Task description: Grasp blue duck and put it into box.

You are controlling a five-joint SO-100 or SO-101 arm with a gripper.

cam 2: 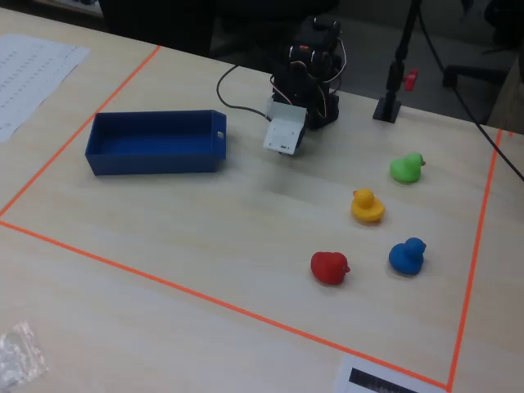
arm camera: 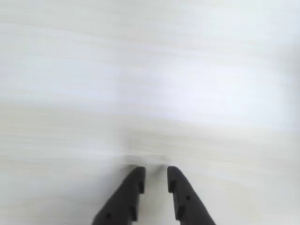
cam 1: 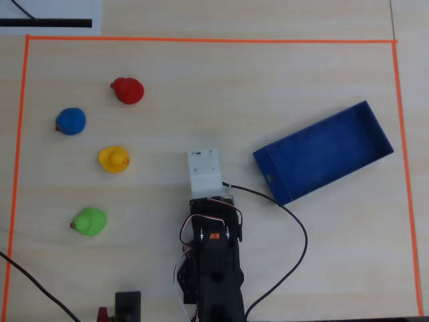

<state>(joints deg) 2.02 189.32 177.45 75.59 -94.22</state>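
Fingers [arm camera: 155, 174] a narrow gap apart in the wrist view, nothing between them – only bare pale table [arm camera: 150, 84] ahead. Blue duck [cam 1: 70, 121] sits on the table at far left of the overhead view, well apart from the arm [cam 1: 213, 235], which is folded near the bottom centre with its white wrist block [cam 1: 204, 172] pointing up-frame. Duck not visible in the wrist view. Around it: red duck [cam 1: 127, 90] up-right, yellow duck [cam 1: 114, 159] down-right, green duck [cam 1: 89, 221] further down. Box [cam 1: 323, 153] lies tilted on the right side of the overhead view, empty, near the arm and on the side away from the ducks. In the fixed view blue duck [cam 2: 407, 255] is front right, just beside the red duck [cam 2: 329, 267] – box [cam 2: 155, 143] at left. Orange tape [cam 1: 201, 40] borders the work area
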